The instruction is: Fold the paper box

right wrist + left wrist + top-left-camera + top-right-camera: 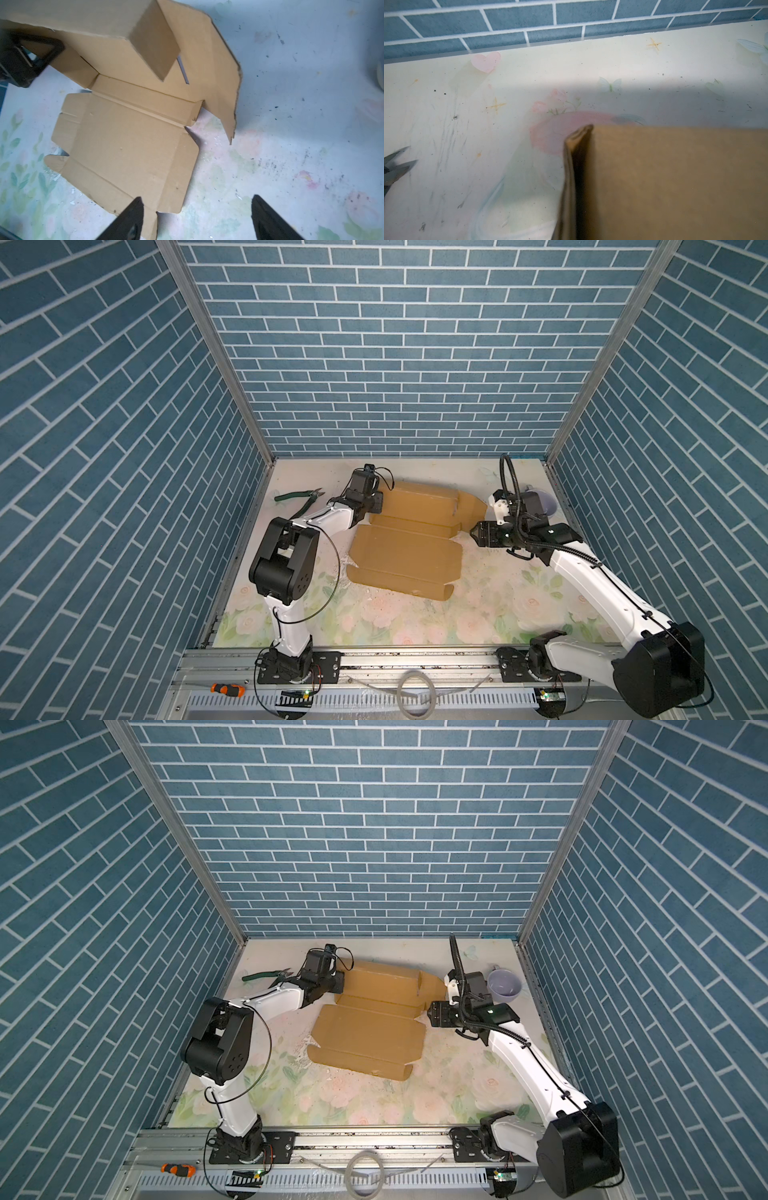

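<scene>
**Floral tabletop, blue brick walls: box part-folded, left pinching, right wide open**

Left gripper (375, 504): jaws closed down tight. The left wrist view shows a doubled cardboard edge running straight in toward them, so it reads as a pinch on the left end of the paper box (407, 549). Fingers themselves are out of that view.

Right gripper (197, 218): fingertips (133, 218) spread wide, nothing between them, only bare table (478, 605) underneath. In both top views it sits just off the box's right edge, tip aimed at it, apart from the cardboard.

Box sits mid-table, toward the back wall (395, 364), between the two grippers. Near panel lies flat, lid tabs at its front edge. Far section is lifted, with one short flap standing upright at its right end. The side wing beyond that flap is tilted, not flat. Narrow strip joins the far and near parts.

Green-handled cutters (297, 495) lie left of the left gripper, near it. Lilac cup (503, 984) stands behind the right wrist, by the right wall. Orange-and-black screwdriver (226, 689) on the front rail, well apart from the box.
</scene>
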`<state>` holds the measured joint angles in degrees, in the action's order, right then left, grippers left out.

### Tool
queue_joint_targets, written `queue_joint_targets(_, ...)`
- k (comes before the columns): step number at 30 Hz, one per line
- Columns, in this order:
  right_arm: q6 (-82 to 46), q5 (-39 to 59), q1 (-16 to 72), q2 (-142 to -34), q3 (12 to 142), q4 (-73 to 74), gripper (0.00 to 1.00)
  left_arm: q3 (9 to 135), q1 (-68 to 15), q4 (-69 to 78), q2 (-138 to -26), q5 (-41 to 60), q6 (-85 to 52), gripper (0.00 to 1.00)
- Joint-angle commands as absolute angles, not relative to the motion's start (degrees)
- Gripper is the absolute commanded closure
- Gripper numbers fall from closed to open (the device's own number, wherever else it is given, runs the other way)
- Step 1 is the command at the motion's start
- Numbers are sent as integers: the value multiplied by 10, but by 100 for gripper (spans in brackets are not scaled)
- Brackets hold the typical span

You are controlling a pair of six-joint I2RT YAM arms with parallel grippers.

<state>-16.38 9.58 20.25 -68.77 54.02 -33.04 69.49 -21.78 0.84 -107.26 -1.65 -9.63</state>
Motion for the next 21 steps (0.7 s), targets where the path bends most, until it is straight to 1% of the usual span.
queue_joint_targets(1, -106, 75, 202, -729, 566, -349, 13, 673, -224, -61, -1086, -5, -95, 100)
queue_joint_targets(4, -93, 89, 202, -775, 582, -311, 12, 673, -223, -61, -1088, -4, -95, 100)
queue_joint_targets(6, -86, 75, 202, -801, 592, -285, 12, 672, -223, -58, -1087, -5, -95, 100)
queue_joint_targets(8, -79, 56, 202, -825, 607, -267, 13, 672, -224, -57, -1088, -7, -96, 100)
queue_joint_targets(11, -69, 54, 202, -844, 617, -232, 15, 674, -224, -53, -1090, -3, -99, 100)
queue_joint_targets(18, -29, 200, 202, -872, 619, -217, 17, 677, -224, -47, -1097, 2, -102, 100)
queue_joint_targets(21, -31, 228, 207, -874, 624, -220, 19, 678, -224, -47, -1098, 5, -104, 100)
